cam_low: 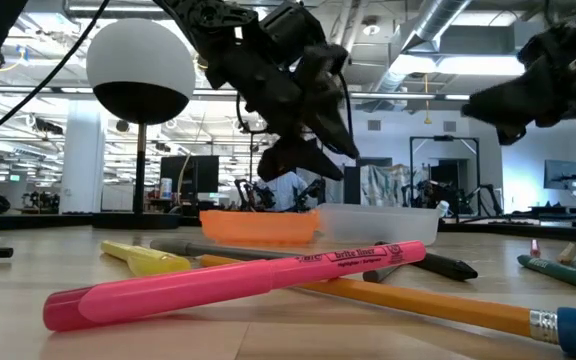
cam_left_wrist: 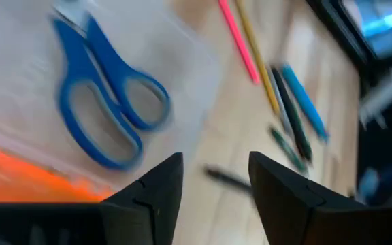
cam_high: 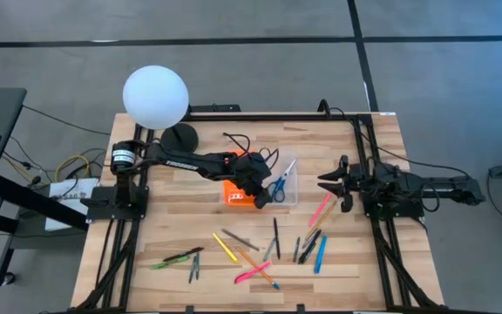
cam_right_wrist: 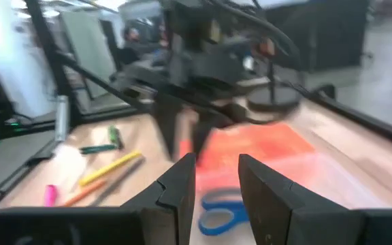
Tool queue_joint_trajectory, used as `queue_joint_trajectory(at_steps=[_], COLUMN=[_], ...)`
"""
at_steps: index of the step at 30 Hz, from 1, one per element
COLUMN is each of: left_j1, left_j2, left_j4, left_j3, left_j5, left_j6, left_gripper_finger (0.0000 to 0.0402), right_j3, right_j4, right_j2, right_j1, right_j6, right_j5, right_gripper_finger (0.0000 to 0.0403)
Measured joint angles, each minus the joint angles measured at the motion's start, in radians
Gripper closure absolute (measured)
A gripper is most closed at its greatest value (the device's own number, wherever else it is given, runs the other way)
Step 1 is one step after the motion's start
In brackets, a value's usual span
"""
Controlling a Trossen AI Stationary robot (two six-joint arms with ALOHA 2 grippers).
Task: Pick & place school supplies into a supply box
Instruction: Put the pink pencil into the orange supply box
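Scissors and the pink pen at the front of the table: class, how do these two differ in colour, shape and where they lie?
The scissors have blue looped handles; the pink pen is one straight pink stick. The scissors lie inside the clear tray of the box; the pink pen lies on the bare table, crossing other pens. The left gripper hangs open by the scissors; no gripper is near the pink pen. Both lie flat and unheld.

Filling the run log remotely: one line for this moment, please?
left gripper: open, over supply box | scissors: in clear tray | right gripper: moving beside box, empty | pens: on table
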Motion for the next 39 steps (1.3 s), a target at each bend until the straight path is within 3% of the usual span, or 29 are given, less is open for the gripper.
queue_joint_trajectory(at_steps=[4, 8, 13, 20, 24, 39], left_j1=[-0.02, -0.051, -0.132, -0.29, -0.359, -0.519], left_j2=[-0.046, -0.124, -0.233, -0.301, -0.302, -0.302], left_j4=[-0.114, -0.233, -0.373, -0.523, -0.614, -0.686], left_j3=[0.0, 0.0, 0.0, 0.0, -0.005, -0.291], left_j5=[-0.02, -0.143, -0.41, -0.812, -0.985, -1.085], left_j6=[0.108, 0.204, 0.281, 0.299, 0.242, -0.166], left_gripper_finger=[0.0239, 0.0239, 0.0239, 0.0239, 0.0239, 0.0239], right_j3=[0.0, 0.0, 0.0, 0.0, 0.002, 0.208], right_j4=[0.007, 0.08, 0.089, 0.247, 0.353, 0.393], right_j2=[0.088, 0.175, 0.295, 0.496, 0.623, 1.097], right_j1=[-0.032, -0.07, -0.106, -0.129, -0.139, -0.177], right_j6=[0.024, 0.074, 0.134, 0.156, 0.18, 0.181], right_j5=[0.017, 0.082, 0.228, 0.235, 0.263, 0.308], right_gripper_finger=[0.0295, 0.0295, 0.0295, 0.0296, 0.0296, 0.0296])
